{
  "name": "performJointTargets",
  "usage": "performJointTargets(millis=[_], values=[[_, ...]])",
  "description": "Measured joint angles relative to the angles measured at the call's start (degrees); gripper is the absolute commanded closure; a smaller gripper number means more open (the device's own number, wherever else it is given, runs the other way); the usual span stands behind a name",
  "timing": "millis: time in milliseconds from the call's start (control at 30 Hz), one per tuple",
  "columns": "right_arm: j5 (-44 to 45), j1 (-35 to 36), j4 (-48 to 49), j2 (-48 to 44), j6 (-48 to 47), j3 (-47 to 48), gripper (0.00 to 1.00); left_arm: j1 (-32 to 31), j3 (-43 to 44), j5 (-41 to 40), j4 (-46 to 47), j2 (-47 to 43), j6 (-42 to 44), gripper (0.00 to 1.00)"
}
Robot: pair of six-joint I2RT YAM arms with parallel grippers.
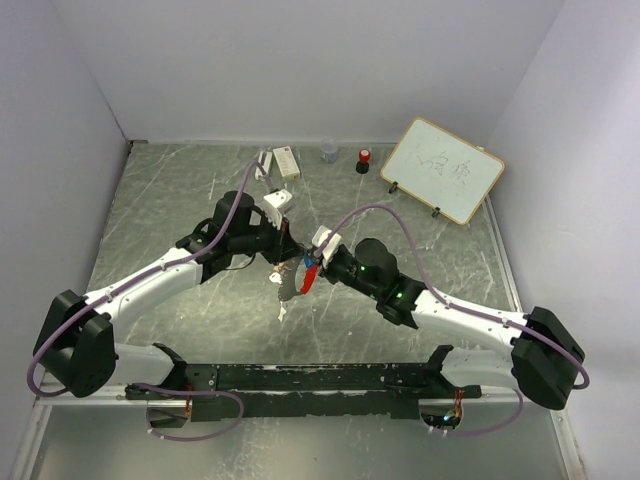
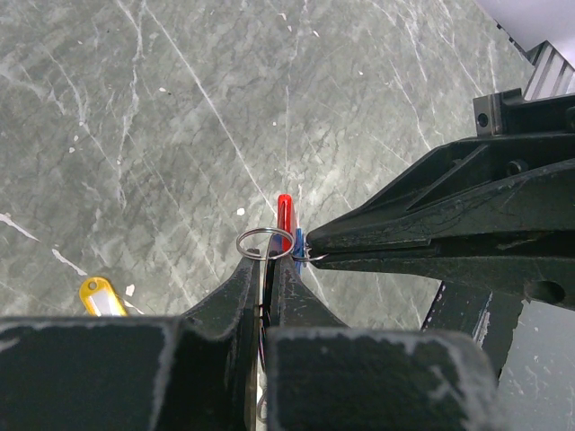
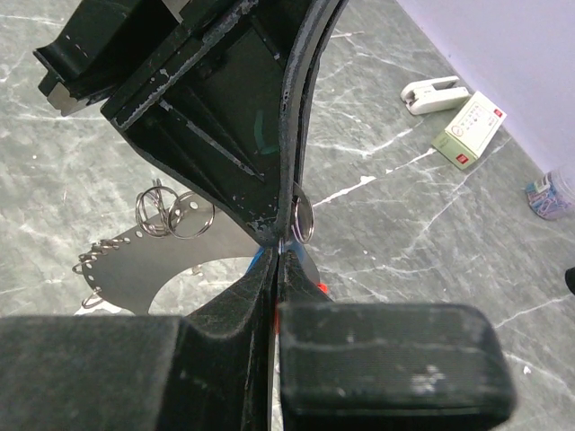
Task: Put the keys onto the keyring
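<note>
The keyring is held between both grippers above the table's middle. Its grey wire loop [image 2: 265, 242] sticks out of my left gripper [image 2: 267, 260], which is shut on it. The red tag [image 2: 285, 211] and the blue tab [image 2: 299, 242] sit beside the loop. My right gripper [image 3: 280, 250] is shut on the blue tab [image 3: 302, 261], tip to tip with the left gripper [image 3: 274, 232]. In the top view the two grippers [image 1: 296, 256] [image 1: 313, 263] meet over the red tag [image 1: 310, 276]. A small yellow plastic key tag lies on the table. A small pale piece [image 1: 283, 313] lies nearer the bases.
A thin grey metal plate [image 3: 135, 260] with holes and several spare rings [image 3: 171, 211] is below the grippers. At the back are a white stapler [image 3: 434, 92], a small box [image 3: 469, 130], a clip cup [image 1: 329, 152], a red-capped stamp [image 1: 365, 160] and a whiteboard [image 1: 442, 169].
</note>
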Motion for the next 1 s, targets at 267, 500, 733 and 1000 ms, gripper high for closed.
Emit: performJointTargets(millis=[267,500,733,1000], values=[[0.42,0.00,0.50,0.52,0.02,0.02,1.00,-0.02,0.00,-0.07,-0.09,0.00,0.31,0.93],[0.81,0.00,0.81,0.52,0.02,0.02,1.00,-0.04,0.00,-0.07,-0.09,0.00,0.55,0.93],[1.44,0.00,1.03,0.52,0.02,0.02,1.00,-0.07,0.00,0.00,-0.09,0.00,0.68,0.93],[2.08,0.00,1.68,0.55,0.02,0.09,1.00,-0.63,0.00,0.17,-0.11,0.00,0.68,0.93]])
